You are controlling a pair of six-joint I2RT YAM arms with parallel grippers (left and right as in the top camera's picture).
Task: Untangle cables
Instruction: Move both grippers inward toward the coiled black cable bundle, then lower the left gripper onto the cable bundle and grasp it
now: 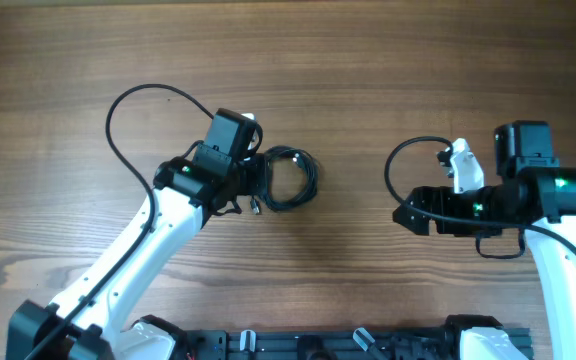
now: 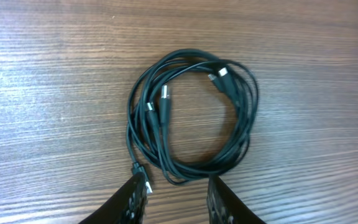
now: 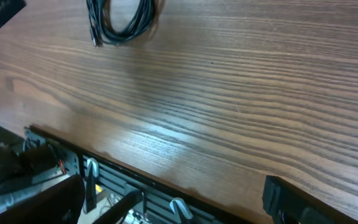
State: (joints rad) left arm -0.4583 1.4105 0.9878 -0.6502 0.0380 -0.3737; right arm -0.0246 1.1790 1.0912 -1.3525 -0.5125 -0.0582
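Observation:
The cables (image 1: 288, 178) lie as one small black coil on the wooden table, near the middle. In the left wrist view the coil (image 2: 191, 118) shows several small plug ends inside its ring. My left gripper (image 2: 176, 198) is closing and empty, its fingertips just short of the coil's near edge. One plug (image 2: 143, 182) lies beside its left finger. In the overhead view my left gripper (image 1: 252, 188) sits at the coil's left side. My right gripper (image 1: 406, 215) is open and empty, well to the right of the coil. The right wrist view shows the coil (image 3: 120, 18) far off.
A thick black arm wire (image 1: 118, 110) loops behind the left arm, and another (image 1: 398, 160) loops beside the right arm. A black rail with white hooks (image 3: 92, 171) runs under the table's front edge, also in the overhead view (image 1: 358, 340).

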